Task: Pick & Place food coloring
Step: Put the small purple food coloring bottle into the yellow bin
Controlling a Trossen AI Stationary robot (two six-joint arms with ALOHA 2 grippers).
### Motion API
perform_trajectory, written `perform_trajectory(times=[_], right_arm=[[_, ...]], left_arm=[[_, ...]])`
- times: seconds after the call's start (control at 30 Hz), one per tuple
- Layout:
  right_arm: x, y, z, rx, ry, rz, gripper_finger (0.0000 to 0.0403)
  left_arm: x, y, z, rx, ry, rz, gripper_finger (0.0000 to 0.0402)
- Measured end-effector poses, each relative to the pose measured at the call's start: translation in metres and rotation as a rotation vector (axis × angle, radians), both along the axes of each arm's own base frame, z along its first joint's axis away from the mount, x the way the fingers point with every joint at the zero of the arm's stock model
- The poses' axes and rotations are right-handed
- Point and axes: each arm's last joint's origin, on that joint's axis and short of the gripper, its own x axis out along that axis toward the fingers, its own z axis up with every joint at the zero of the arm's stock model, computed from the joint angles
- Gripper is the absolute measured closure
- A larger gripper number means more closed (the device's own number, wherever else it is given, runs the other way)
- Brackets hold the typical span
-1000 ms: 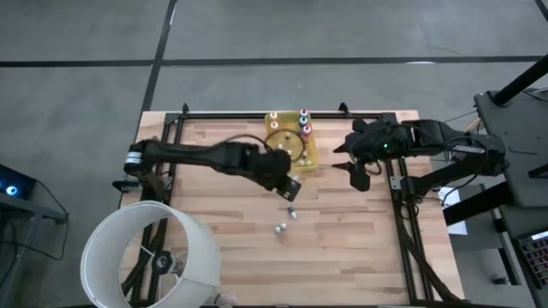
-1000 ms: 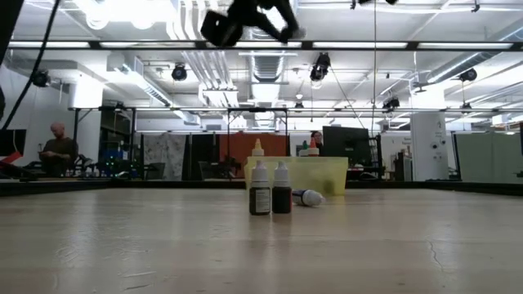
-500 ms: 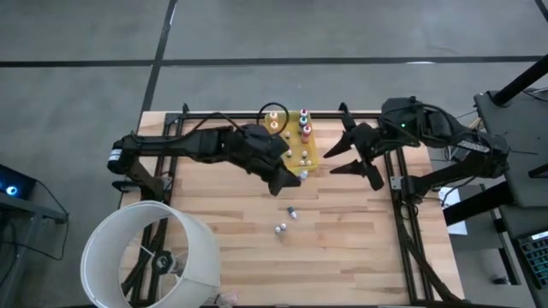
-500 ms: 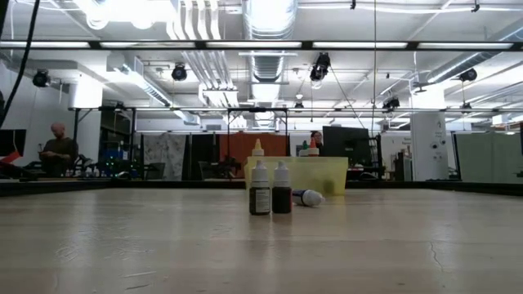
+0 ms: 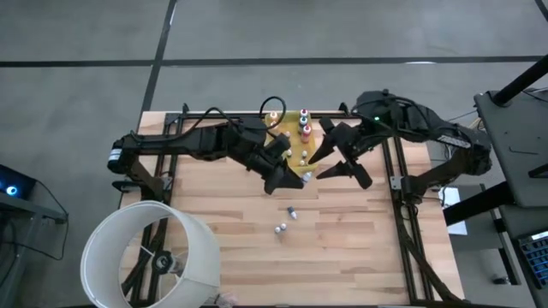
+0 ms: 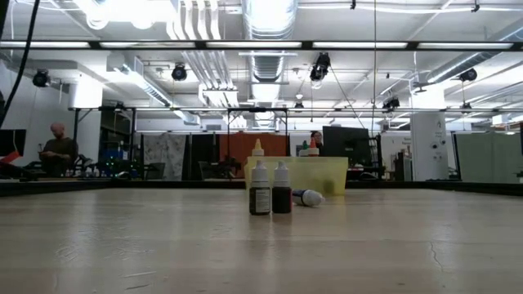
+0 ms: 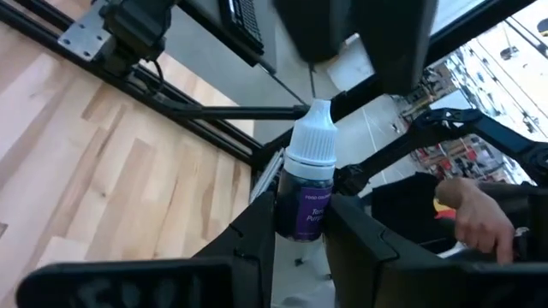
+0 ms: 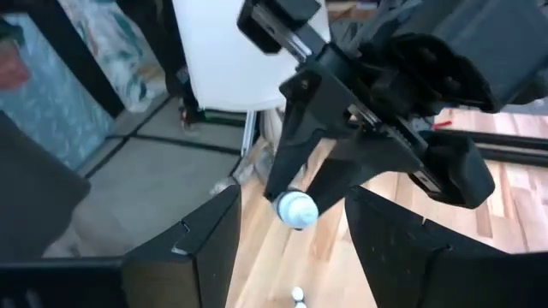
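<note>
Near the centre of the high view, the left end effector [image 5: 297, 177] pinches a small bottle [image 7: 308, 192] between its dark, blocky fingers; the left wrist view shows a dark purple, labelled cylinder with a white, ribbed, cone-tipped cap. The right end effector [image 5: 336, 156], just to the right of it, stands spread, its two matte black fingers forked toward that bottle, whose round white cap shows between them in the right wrist view. Beside both, at the top middle of the pale plank counter [image 5: 223, 231], sits a translucent yellow rectangular tray [image 5: 306, 151] with several tiny bottles standing in it, red, orange and white caps up. Three more bottles [image 5: 286, 221] sit on the bare wood below the tray, near frame centre. In the low view two dark bottles stand upright side by side in front of the tray, with a third lying on its side just right of them. A white cylindrical drum [image 5: 150, 257] fills the lower left.
</note>
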Motion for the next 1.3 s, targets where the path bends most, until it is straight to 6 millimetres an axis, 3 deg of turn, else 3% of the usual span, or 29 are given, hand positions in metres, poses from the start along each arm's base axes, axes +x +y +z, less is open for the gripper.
perform_trajectory(times=[0.43,1.3], right_arm=[[0.024,-0.003,-0.002,-0.085,0.130,0.053,0.0202],[0.030,0.003,-0.003,-0.052,0.147,0.131,0.0212]], left_arm=[[0.000,0.001,0.000,-0.021,0.001,-0.059,0.0337],[0.000,0.010,0.000,-0.022,0.002,-0.036,0.0337]])
